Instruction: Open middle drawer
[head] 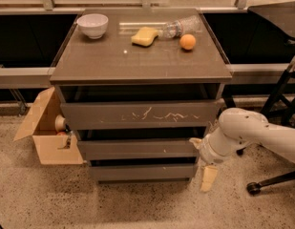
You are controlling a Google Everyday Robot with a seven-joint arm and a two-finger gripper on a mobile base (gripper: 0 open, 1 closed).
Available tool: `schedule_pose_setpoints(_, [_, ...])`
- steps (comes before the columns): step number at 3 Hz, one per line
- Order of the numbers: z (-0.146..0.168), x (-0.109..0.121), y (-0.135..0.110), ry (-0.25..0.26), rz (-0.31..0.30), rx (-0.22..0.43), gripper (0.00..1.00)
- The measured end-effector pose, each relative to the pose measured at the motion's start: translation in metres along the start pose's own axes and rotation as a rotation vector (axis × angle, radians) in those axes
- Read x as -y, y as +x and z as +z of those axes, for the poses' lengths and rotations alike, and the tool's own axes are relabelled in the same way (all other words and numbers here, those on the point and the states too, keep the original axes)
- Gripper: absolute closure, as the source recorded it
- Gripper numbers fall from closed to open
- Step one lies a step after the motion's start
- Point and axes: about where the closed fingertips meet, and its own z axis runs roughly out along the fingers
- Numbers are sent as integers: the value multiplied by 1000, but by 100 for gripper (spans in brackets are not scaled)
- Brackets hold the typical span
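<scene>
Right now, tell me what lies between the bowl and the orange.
Camera view: a yellow sponge and a toppled bottle lie between the bowl and the orange. The gripper sits at the right end of the middle drawer.
</scene>
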Motion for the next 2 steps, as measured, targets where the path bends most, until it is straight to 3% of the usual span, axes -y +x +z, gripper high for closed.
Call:
schedule_pose_setpoints(1, [17,31,4,46,-90,3,0])
schedule_pose_setpoints(2, [36,56,4,54,-147,27,0])
